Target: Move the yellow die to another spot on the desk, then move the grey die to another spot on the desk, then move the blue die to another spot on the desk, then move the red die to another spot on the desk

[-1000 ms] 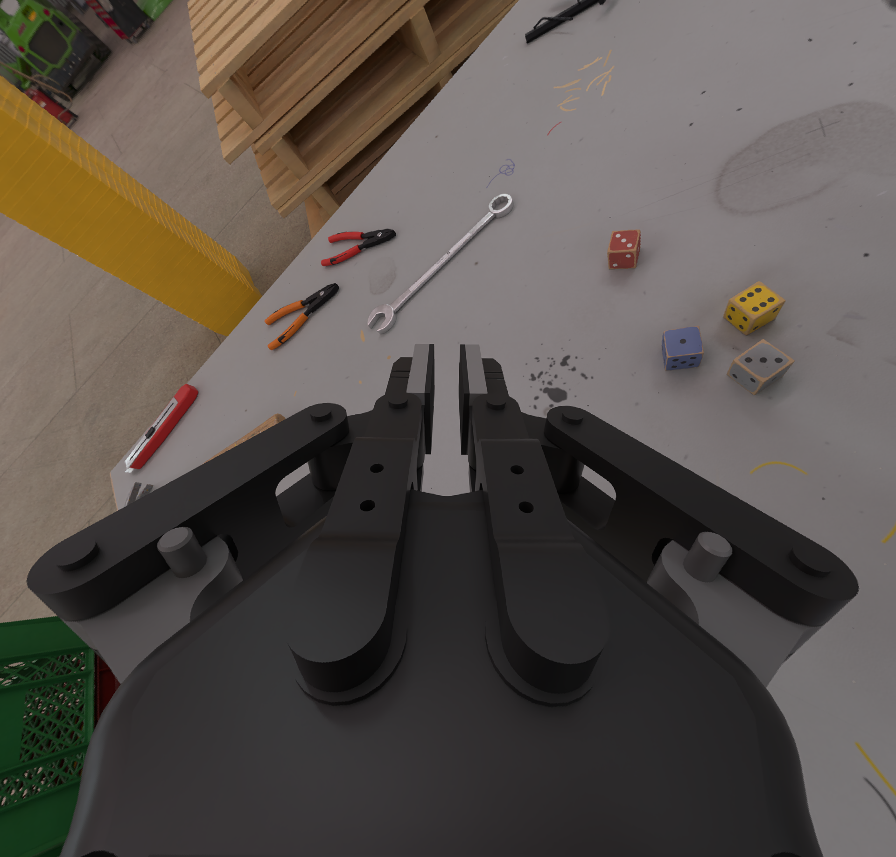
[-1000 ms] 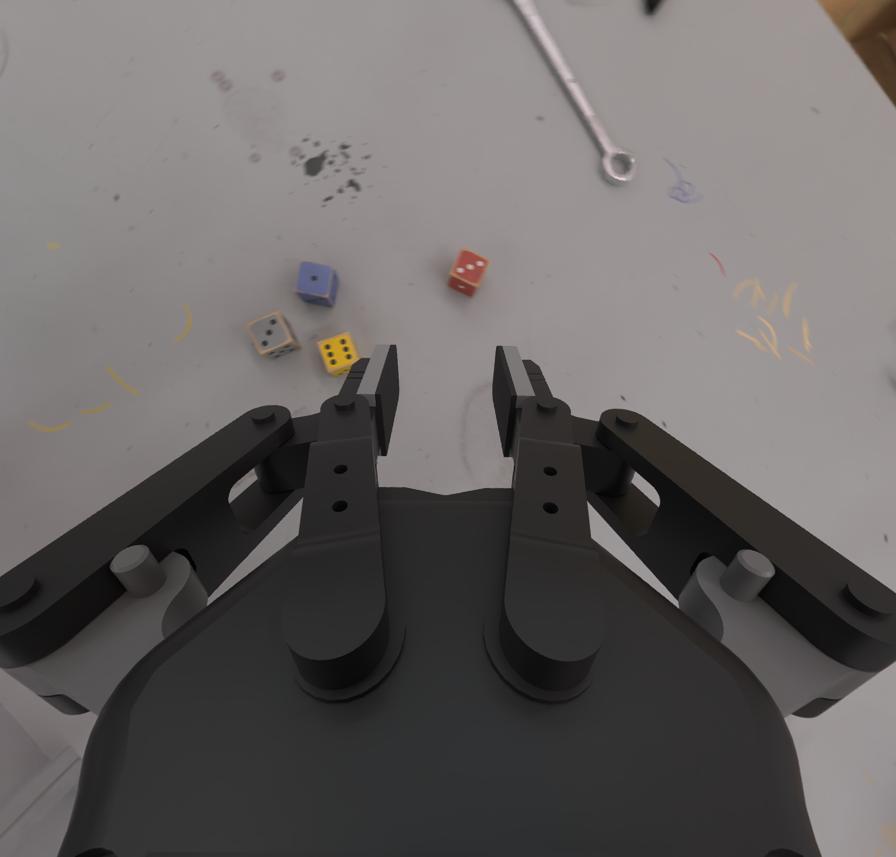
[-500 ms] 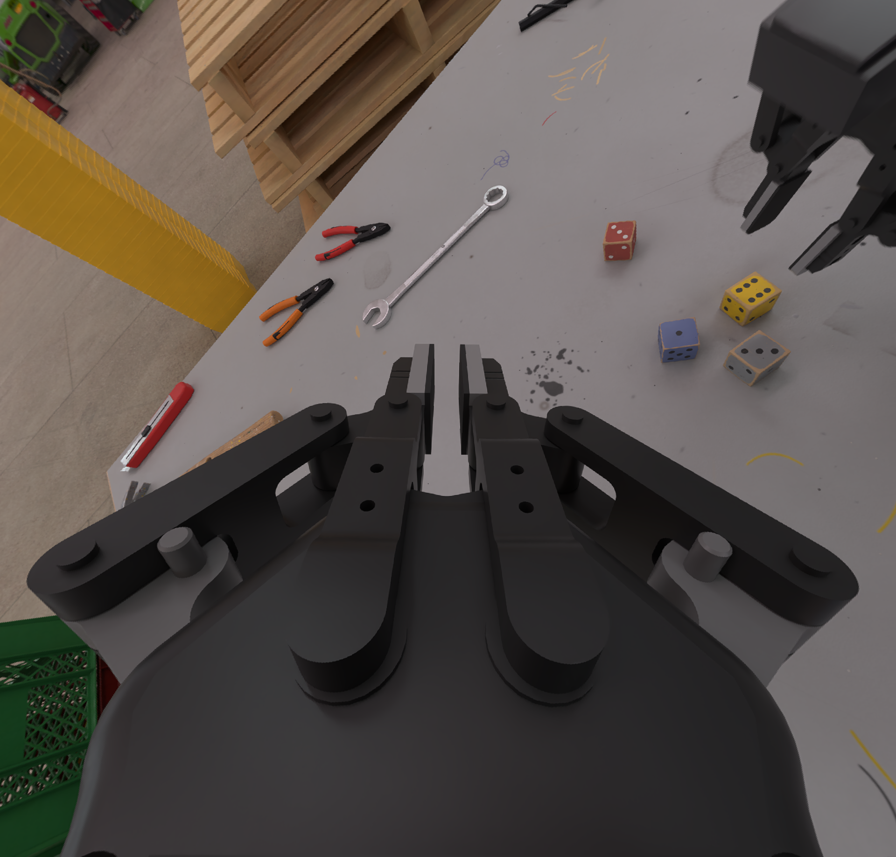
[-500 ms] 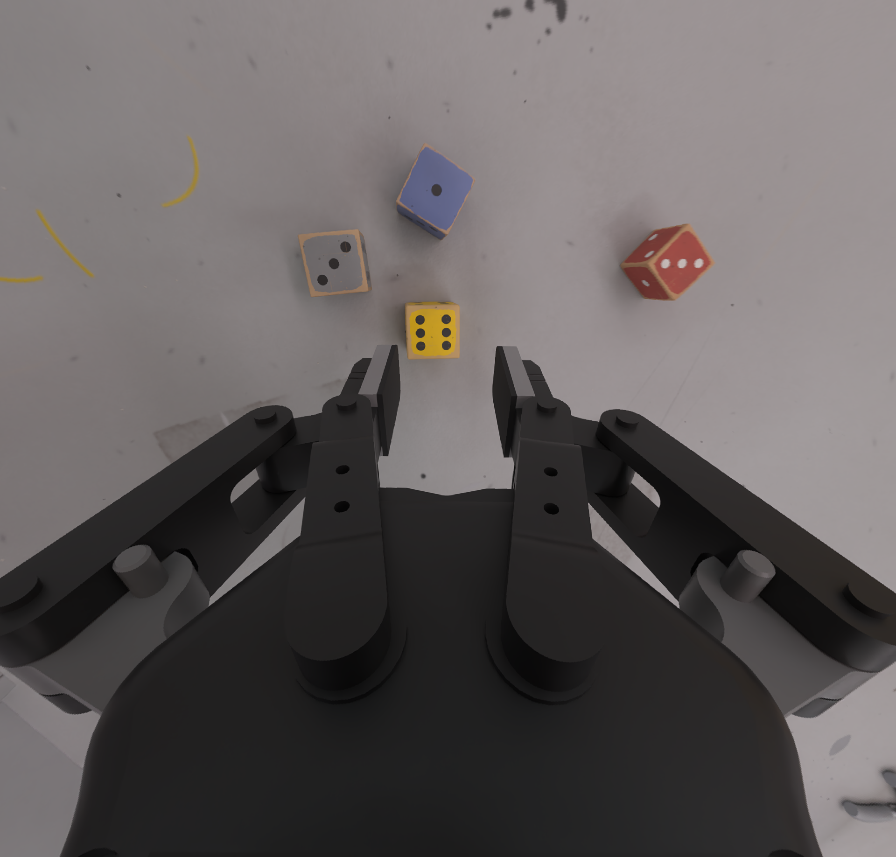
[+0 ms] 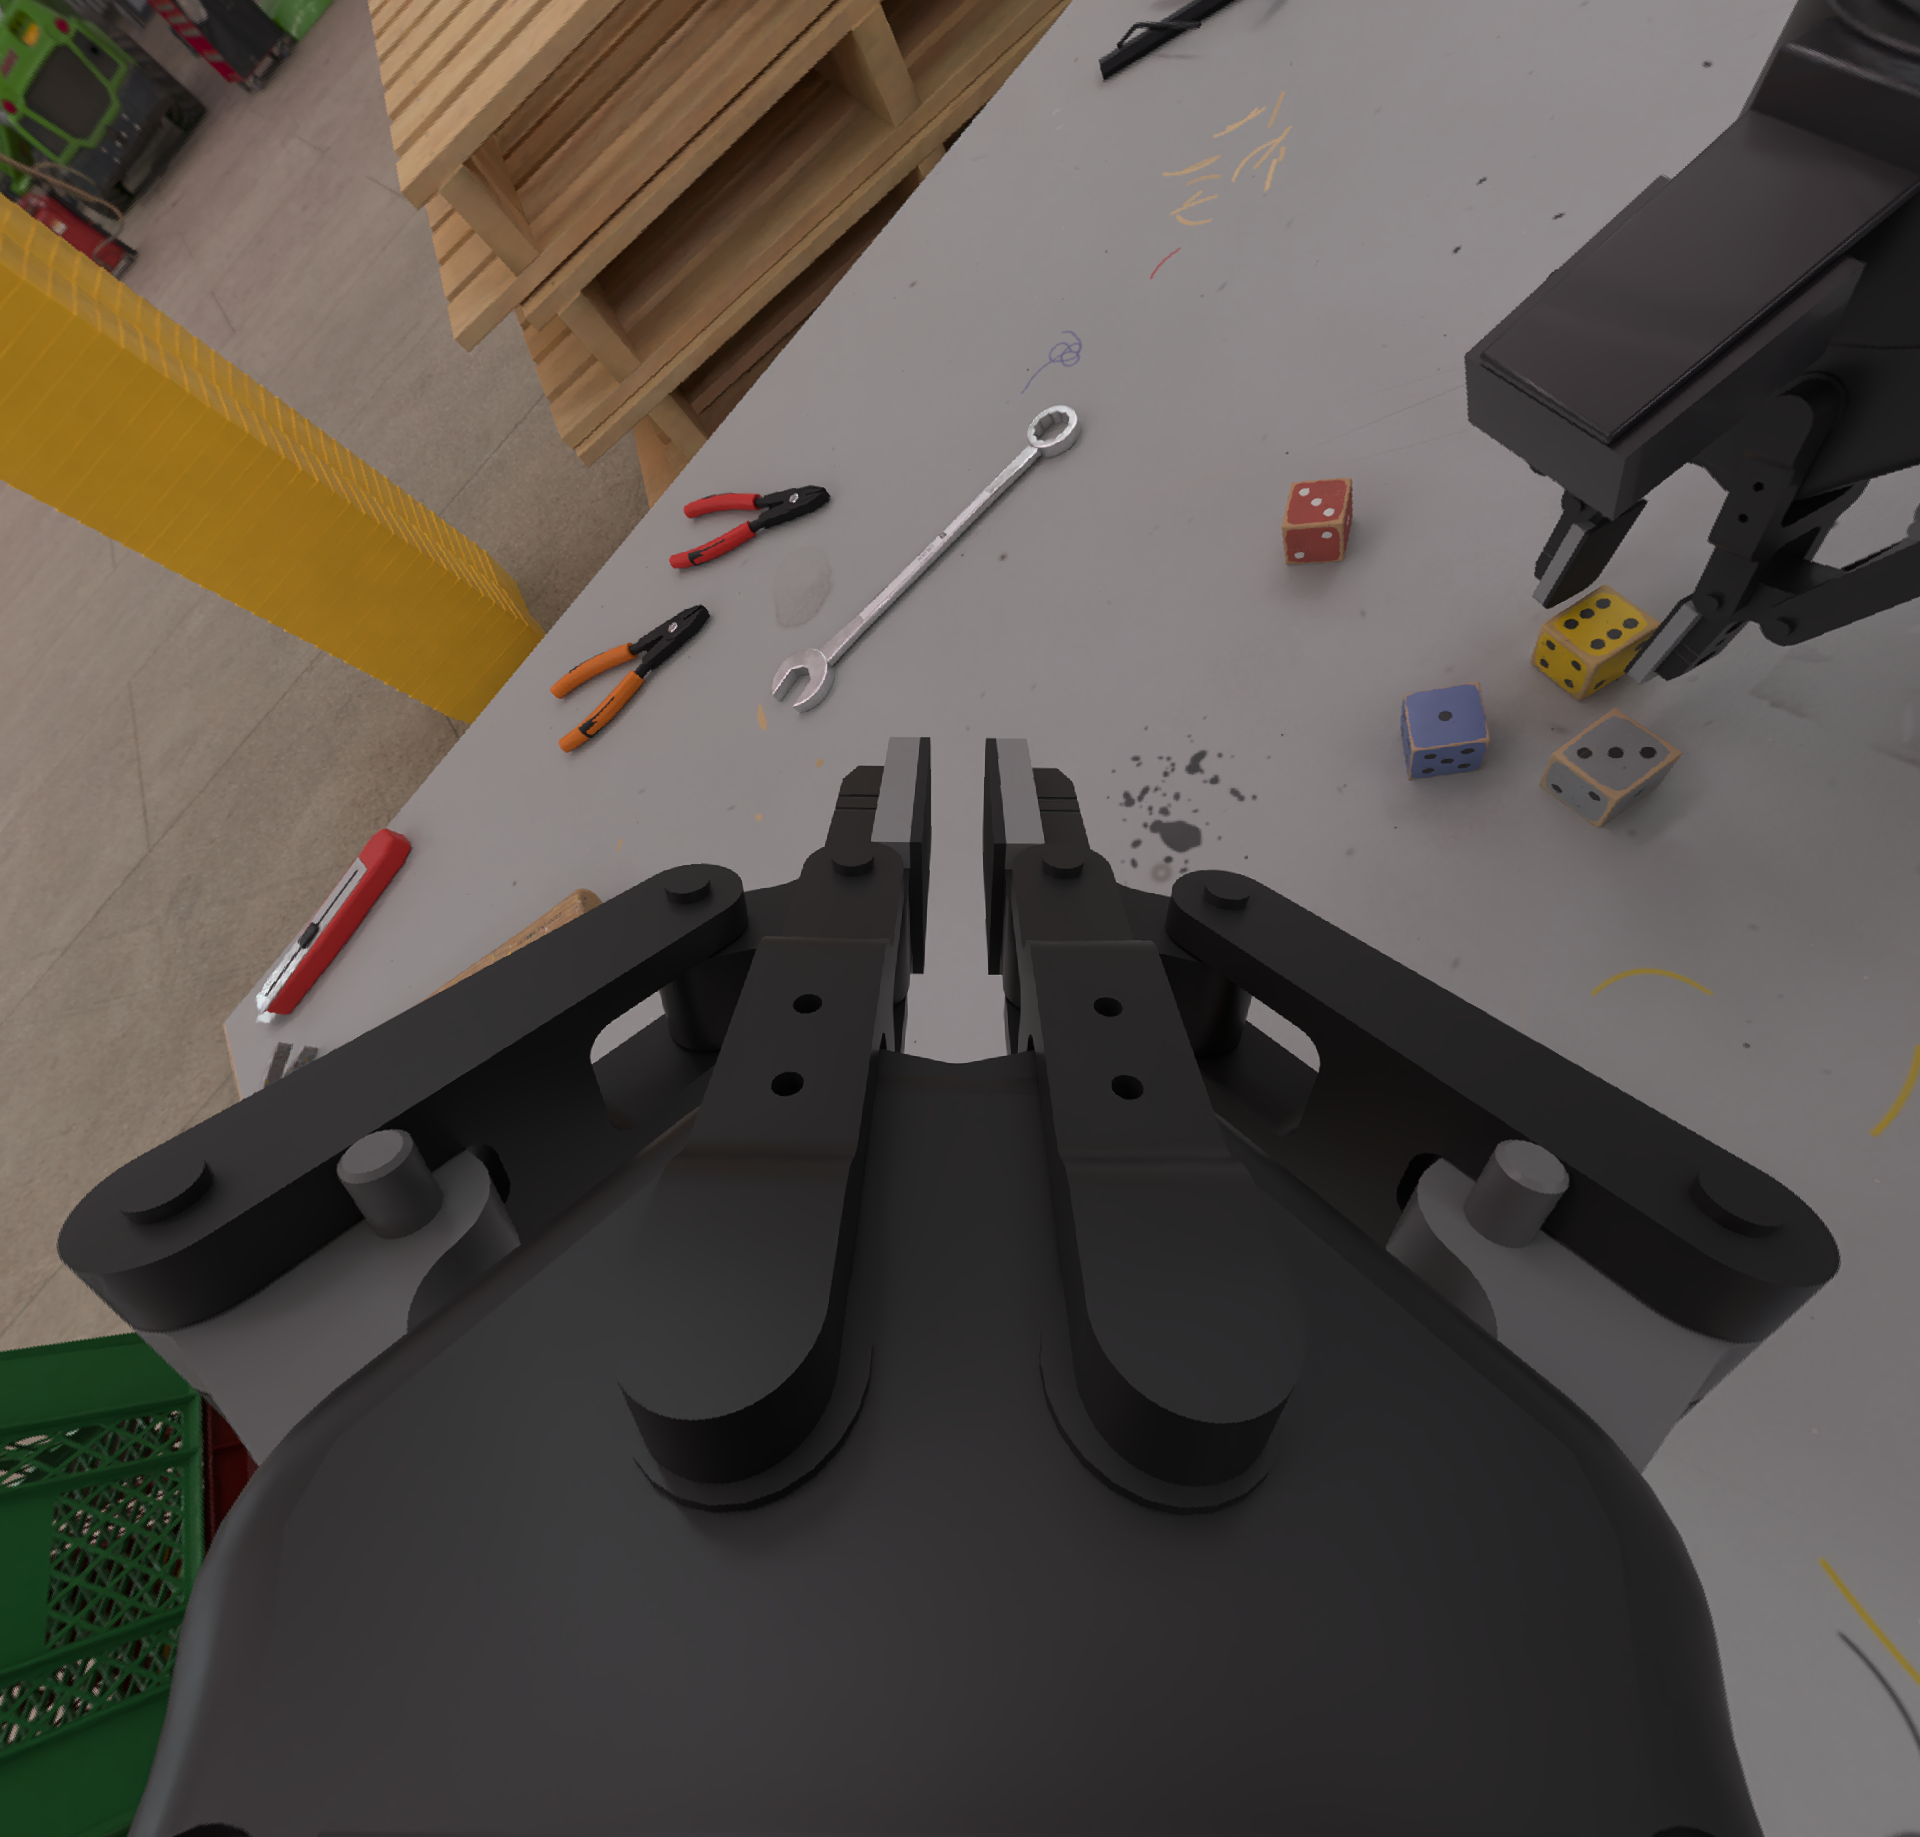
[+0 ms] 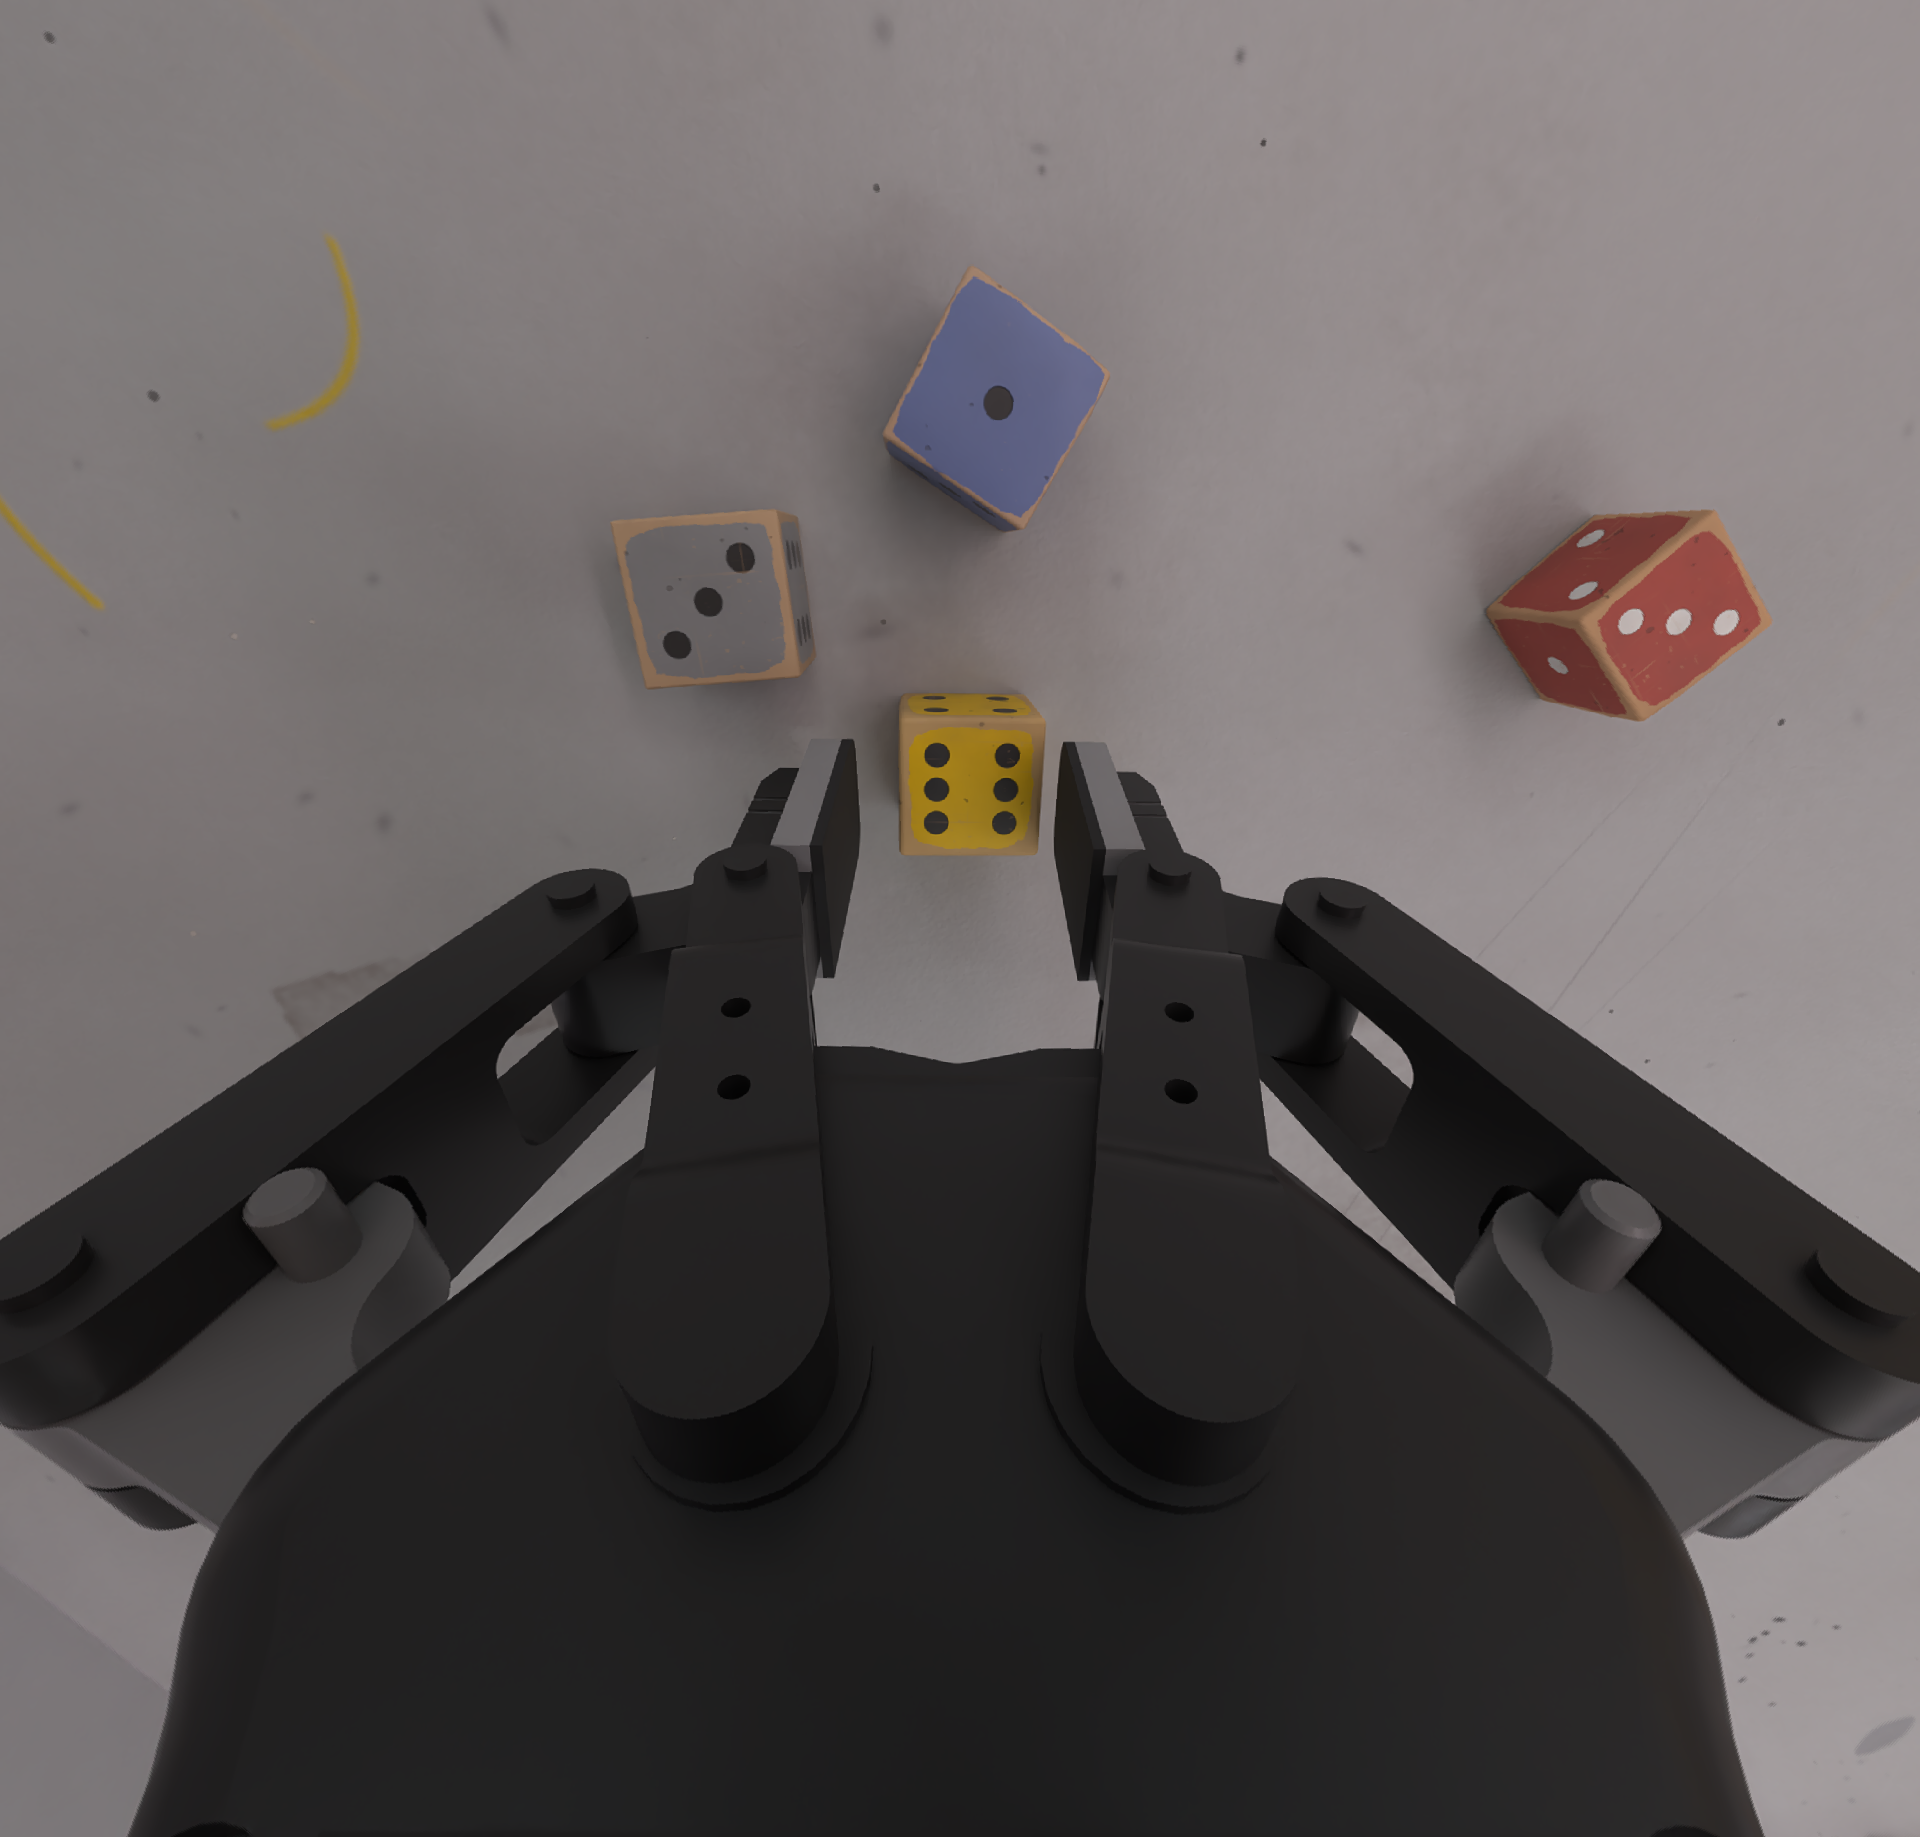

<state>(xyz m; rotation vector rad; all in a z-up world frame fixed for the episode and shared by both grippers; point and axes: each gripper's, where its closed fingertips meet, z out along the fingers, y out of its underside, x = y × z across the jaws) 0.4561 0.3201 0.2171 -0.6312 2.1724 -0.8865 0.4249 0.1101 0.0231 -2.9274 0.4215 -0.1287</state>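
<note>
Yellow die (image 6: 968, 777) on the scuffed grey desk (image 6: 1351, 177), six black pips up, worn tan edges; grey die (image 6: 712, 598) just beside it to the left, blue die (image 6: 995, 400) close beyond, red die (image 6: 1631, 613) well apart to its right, none touching. Silver wrench (image 5: 925, 556), red-handled pliers (image 5: 750, 525) and orange-handled pliers (image 5: 629, 675) far from the yellow die, near the desk edge. Right gripper (image 6: 956, 800) spread wide, black fingers straddling the yellow die with small gaps either side, gripping nothing. Left gripper (image 5: 956, 800) far off, nearly closed, narrow slit, empty
</note>
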